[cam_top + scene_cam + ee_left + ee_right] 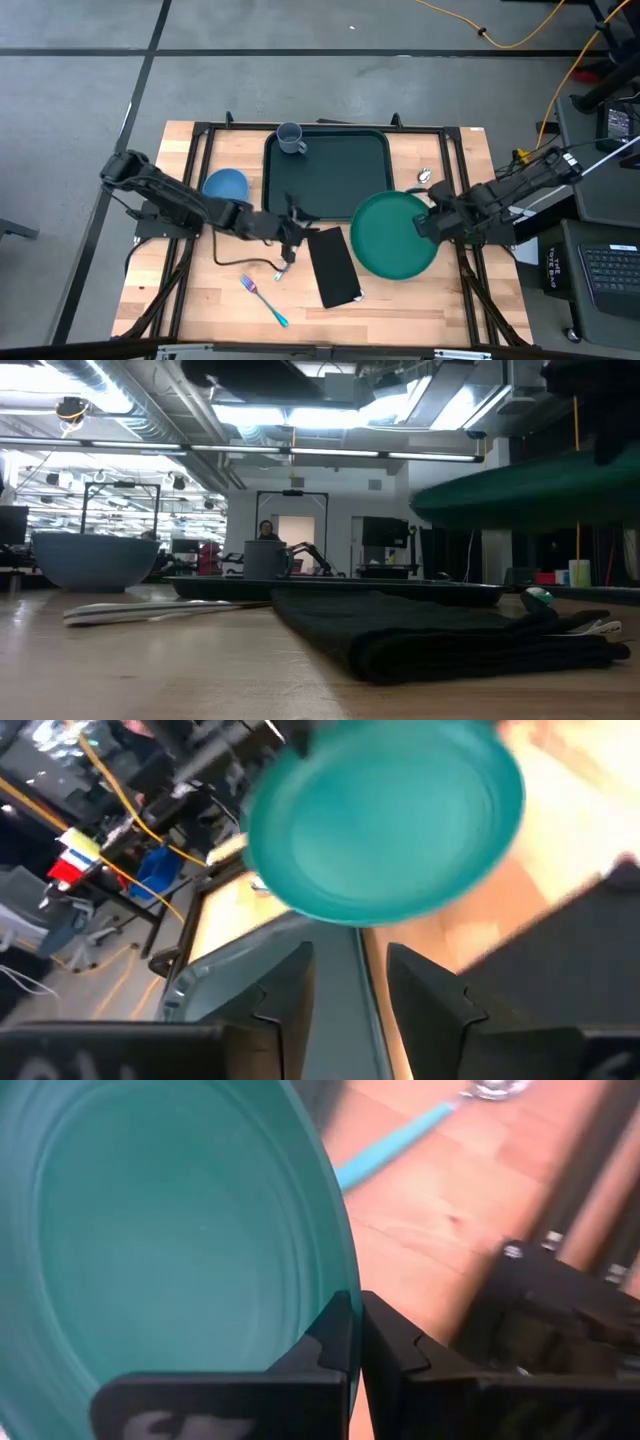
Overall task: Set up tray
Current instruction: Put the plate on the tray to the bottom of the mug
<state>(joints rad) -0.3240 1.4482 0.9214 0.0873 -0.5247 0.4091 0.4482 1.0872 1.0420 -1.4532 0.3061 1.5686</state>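
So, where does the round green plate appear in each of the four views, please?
High view: green plate, right of centre, overlapping the tray's corner, its rim in the right gripper's fingers.
Low view: plate seen edge-on, lifted, upper right.
Left wrist view: plate at top centre, beyond the left gripper.
Right wrist view: plate fills the left side.
Shared landmark: the black napkin, beside the plate.

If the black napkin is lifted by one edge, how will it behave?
The black napkin is folded cloth lying slack, so it would probably droop and unfold. It looks light. Pushed across the wooden table, it may bunch rather than slide.
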